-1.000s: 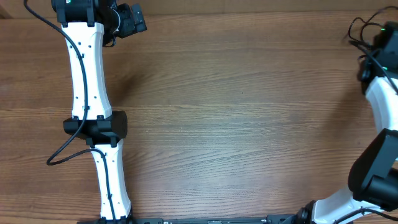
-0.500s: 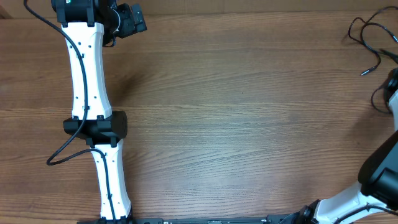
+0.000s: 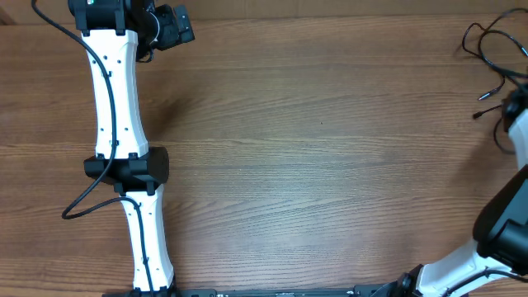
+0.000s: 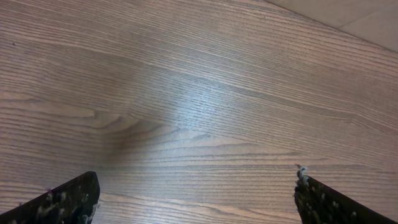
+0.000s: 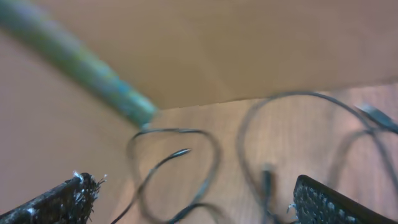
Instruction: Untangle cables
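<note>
1. right fingers [image 5: 59, 202]: spread wide, holding nothing.
2. cables [image 5: 266, 183]: loose black loops lying flat just ahead of the right fingers, in line with the gap between them. One plug end points away from that gap. View is blurred, so I can't tell if any strand touches a finger.
3. overhead: cables [image 3: 495, 68] sit at the far right corner of the bench [image 3: 313, 165], just beside the right arm [image 3: 520, 132].
4. left fingers [image 4: 62, 202]: also wide open and empty, over bare wood, well apart from the cables.
</note>
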`<state>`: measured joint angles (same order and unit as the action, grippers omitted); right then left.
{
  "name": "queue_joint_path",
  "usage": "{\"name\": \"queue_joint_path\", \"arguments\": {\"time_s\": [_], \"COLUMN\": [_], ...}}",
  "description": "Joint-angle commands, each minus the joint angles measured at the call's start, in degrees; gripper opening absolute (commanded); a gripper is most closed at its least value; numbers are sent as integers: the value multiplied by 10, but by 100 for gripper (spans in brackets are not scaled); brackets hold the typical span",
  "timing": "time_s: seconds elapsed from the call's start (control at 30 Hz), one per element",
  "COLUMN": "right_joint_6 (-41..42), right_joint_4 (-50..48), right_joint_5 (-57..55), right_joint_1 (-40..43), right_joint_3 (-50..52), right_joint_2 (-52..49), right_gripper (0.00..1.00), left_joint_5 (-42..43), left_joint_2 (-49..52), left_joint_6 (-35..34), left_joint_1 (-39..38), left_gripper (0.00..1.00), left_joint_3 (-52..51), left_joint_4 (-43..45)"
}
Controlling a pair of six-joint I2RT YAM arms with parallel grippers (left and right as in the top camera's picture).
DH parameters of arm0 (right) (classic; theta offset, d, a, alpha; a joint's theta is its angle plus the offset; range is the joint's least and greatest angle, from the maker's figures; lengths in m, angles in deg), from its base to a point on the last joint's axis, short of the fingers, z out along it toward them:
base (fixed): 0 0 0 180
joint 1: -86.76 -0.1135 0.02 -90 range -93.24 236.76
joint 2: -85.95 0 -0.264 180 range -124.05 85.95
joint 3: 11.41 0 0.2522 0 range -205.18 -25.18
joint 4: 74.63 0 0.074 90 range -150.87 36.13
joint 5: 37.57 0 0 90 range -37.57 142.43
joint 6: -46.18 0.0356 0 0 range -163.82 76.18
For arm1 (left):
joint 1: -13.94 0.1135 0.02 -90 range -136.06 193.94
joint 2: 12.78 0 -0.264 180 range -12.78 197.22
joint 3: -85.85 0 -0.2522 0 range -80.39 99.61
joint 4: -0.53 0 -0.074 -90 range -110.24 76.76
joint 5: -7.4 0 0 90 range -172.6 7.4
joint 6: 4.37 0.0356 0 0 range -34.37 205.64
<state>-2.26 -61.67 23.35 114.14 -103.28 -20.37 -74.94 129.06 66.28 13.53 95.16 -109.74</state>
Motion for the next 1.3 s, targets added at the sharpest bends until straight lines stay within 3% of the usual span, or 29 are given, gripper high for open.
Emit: {"name": "queue_joint_path", "arguments": {"time_s": [0.0, 0.1, 0.17, 0.23, 0.3, 0.4, 0.43, 0.6, 0.7, 0.9, 1.03, 1.13, 1.27], "right_joint_6": [-155, -315, -367, -365, -323, -297, -298, -322, -351, -353, -322, -320, -319], "right_joint_4": [-30, -36, -31, -24, -14, 27, 52, 223, 243, 56, -100, -268, -352], "right_joint_5": [36, 175, 282, 391, 449, 460, 460, 435, 406, 420, 397, 401, 393], "right_joint_1": [-62, -107, -132, -156, -170, -162, -155, -105, -85, -79, -79, -81, -81], "right_joint_3": [-7, -7, -7, -7, -7, -7, -7, -2, 41, 260, 455, 582, 665], "right_joint_2": [70, 82, 83, 96, 125, 182, 204, 336, 435, 676, 805, 839, 812], "right_gripper": [100, 100, 100, 100, 93, 74, 72, 84, 84, 85, 100, 100, 100], "left_joint_5": [-6, -6, -6, -6, -6, -6, -6, -6, -6, -6, -6, -6, -6], "left_joint_2": [-20, -20, -20, -20, -20, -20, -20, -20, -20, -20, -20, -20, -20], "left_joint_6": [-3, -3, -3, -3, -3, -3, -3, -3, -3, -3, -3, -3, -3], "left_joint_1": [-4, -4, -4, -4, -4, -4, -4, -4, -4, -4, -4, -4, -4], "left_gripper": [100, 100, 100, 100, 100, 100, 100, 100, 100, 100, 100, 100, 100], "left_joint_3": [12, 12, 12, 12, 12, 12, 12, 12, 12, 12, 12, 12, 12], "left_joint_4": [-2, -2, -2, -2, -2, -2, -2, -2, -2, -2, -2, -2, -2]}}
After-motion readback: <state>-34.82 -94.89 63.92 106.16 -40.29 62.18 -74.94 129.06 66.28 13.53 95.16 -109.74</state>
